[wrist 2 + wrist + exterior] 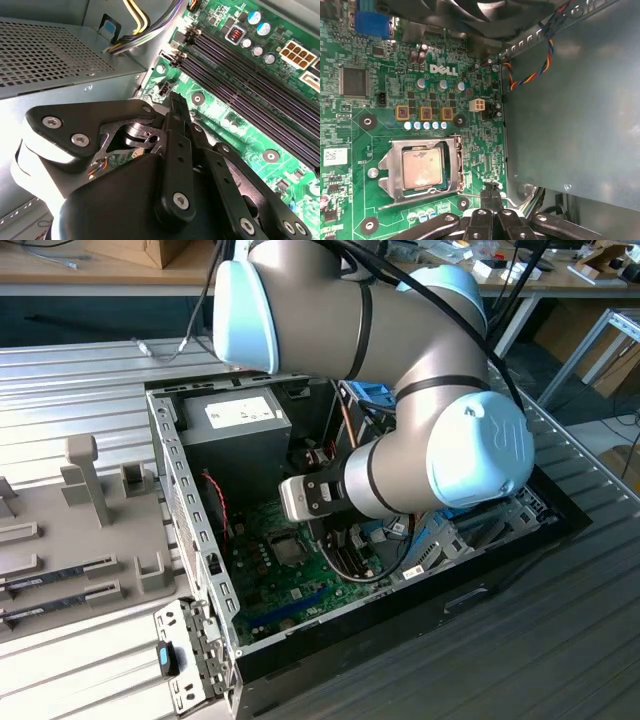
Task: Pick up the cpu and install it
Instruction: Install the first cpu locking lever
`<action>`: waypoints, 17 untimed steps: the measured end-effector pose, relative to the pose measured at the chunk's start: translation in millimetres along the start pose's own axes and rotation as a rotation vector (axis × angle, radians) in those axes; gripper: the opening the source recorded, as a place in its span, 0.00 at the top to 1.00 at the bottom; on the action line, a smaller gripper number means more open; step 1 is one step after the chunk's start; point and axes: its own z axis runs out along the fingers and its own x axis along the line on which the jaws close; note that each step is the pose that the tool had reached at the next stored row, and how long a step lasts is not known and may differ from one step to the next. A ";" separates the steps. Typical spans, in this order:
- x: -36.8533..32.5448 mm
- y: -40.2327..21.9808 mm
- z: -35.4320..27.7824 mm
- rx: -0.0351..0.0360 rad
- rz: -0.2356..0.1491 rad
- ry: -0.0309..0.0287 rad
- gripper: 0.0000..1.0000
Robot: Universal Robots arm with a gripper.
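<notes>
In the exterior view, a grey and pale-blue robot arm (400, 370) reaches down into an open computer case (190, 500) that lies on its side on a ribbed metal tabletop (90, 370). Inside the case lies a green motherboard (265, 580), and a grey power supply box (235, 430) with a white label sits at the far end. The square socket frame (290, 548) shows on the board just beside the arm's wrist. A grey plastic rack (85, 510) rests on the tabletop toward the exterior view's left. In the second wrist view, the black tool (176, 102) hangs just above the motherboard (235, 120), near long dark memory slots (250, 75) and the perforated power supply box (45, 55); its fingers (179, 112) are pressed together with nothing between them. In the first wrist view, the cpu (422, 168), a silver square with a thin green rim, sits inside the metal socket frame (395, 170) on the motherboard (380, 115). The closed tool (491, 196) hovers near the socket frame's corner, not touching the cpu. A bundle of coloured wires (540, 60) crosses a grey metal wall (570, 125) beside the board.
</notes>
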 end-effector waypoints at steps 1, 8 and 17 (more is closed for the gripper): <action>0.9 -0.3 3.0 -0.0001 0.000 -0.0012 0.89; 5.9 -1.8 14.7 -0.0003 0.000 -0.0044 0.89; 0.6 -3.6 5.6 -0.0004 -0.001 -0.0069 0.89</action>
